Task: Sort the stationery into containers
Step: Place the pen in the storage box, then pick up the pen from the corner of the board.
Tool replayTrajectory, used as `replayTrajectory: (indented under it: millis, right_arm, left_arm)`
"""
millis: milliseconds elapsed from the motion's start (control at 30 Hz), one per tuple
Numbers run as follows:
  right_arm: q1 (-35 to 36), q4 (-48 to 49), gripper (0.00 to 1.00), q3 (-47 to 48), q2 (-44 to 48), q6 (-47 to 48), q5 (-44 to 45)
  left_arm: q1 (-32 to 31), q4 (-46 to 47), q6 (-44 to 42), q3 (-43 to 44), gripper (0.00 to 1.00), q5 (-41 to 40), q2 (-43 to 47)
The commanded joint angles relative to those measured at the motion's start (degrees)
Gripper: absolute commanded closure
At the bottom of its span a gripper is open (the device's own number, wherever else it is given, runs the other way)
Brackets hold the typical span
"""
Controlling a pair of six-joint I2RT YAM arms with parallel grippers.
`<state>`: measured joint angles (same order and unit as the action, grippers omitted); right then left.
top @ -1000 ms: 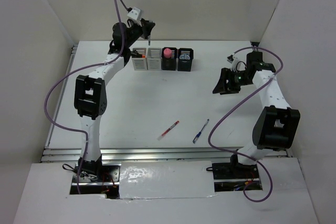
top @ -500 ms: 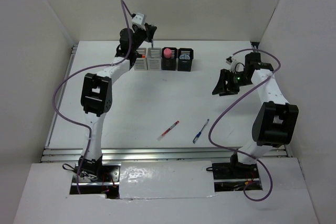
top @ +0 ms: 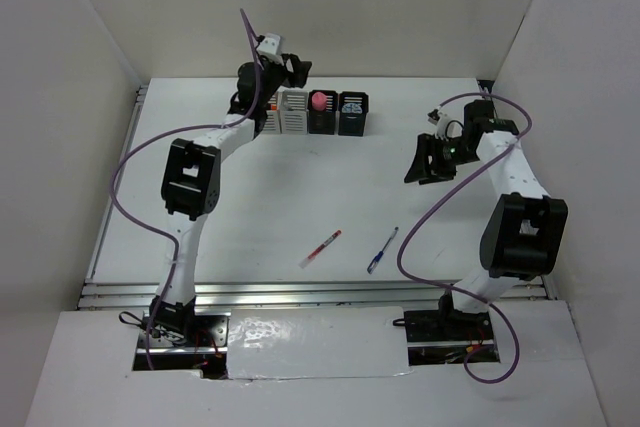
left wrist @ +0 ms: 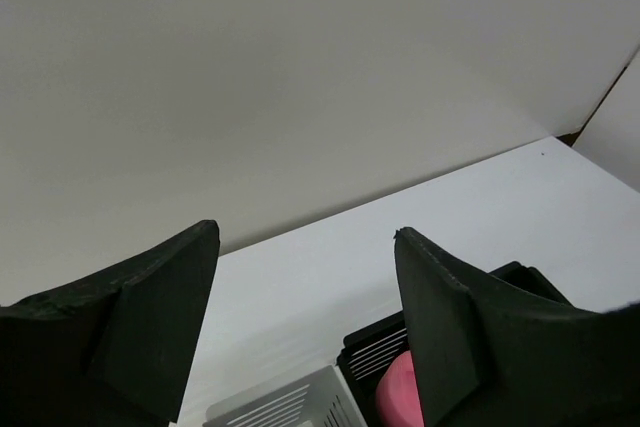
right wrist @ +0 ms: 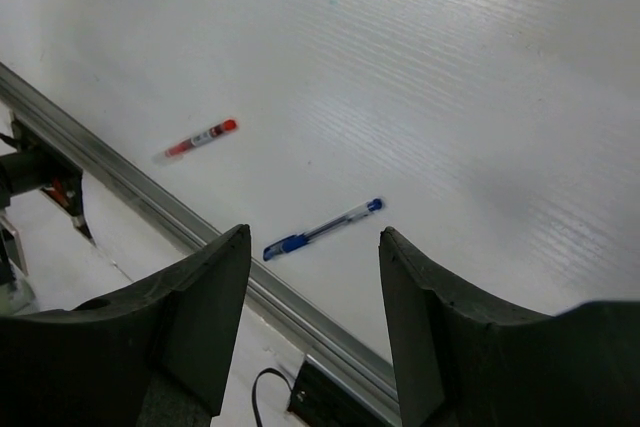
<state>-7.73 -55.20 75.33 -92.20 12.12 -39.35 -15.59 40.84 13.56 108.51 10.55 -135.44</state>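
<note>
Hands point(top: 297, 68) point(top: 420, 162) empty; two pens point(top: 321, 247) point(top: 383, 249), four containers point(top: 325, 126).

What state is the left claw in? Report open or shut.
Open. In the left wrist view the left claw has its fingers wide apart, gripping nothing.

Left arm's elbow housing point(top: 190, 177) has shifted right and toward the far wall. It has carried the left pincer point(top: 296, 68) a little right and lower, above the light grey end of the pen holders point(top: 294, 113). The thin dark item that hung below the pincer a second ago no longer shows, and the wrist view has the jaws standing apart with nothing between them.
</note>
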Motion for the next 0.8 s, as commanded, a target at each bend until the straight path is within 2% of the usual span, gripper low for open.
replayTrajectory:
  millis: [0,167,233,300,367,400,433,533,667,767]
  right_arm:
    - [1.31,-1.92,0.39,2.19,0.71,3.17,2.61]
    - [4.47,-7.89,0.4,3.25,1.67,10.36,6.12]
    - [7.37,-11.5,0.4,2.72,3.34,17.04,8.4]
    - [13.34,-12.82,0.41,0.09,5.71,23.19,11.48]
    - [16.41,-12.83,0.41,-2.99,7.12,27.5,15.87]
    - [19.21,-12.48,0.42,-3.87,8.0,30.56,17.71]
    - [20.63,-12.13,0.43,-4.74,8.09,31.9,18.34]
    - [25.89,-11.34,0.51,-5.11,7.66,37.51,20.1]
    - [30.92,-11.51,0.53,-4.32,3.8,44.47,21.86]
    - [34.0,-10.9,0.52,-5.45,1.42,47.82,24.75]
  left_arm:
    - [-0.14,5.13,0.59,-0.4,0.16,0.61,2.19]
    - [1.44,3.9,1.38,-3.03,0.11,3.68,9.04]
    - [3.2,1.8,2.34,-4.71,0.11,7.46,13.34]
    - [4.69,-1.97,2.43,-5.06,0.13,13.51,16.24]
    - [7.06,-11.1,-0.89,-4.27,0.14,21.49,20.11]
    - [7.94,-15.31,-6.39,-4.1,0.16,28.93,23.0]
    - [8.04,-24.92,-9.75,-4.36,0.17,30.74,24.59]
    - [8.3,-39.63,-21.1,-8.29,0.16,33.13,31.88]
    - [9.35,-47.5,-25.16,-16.38,0.1,36.91,40.67]
    - [9.97,-49.53,-25.95,-21.58,0.09,39.11,46.39]
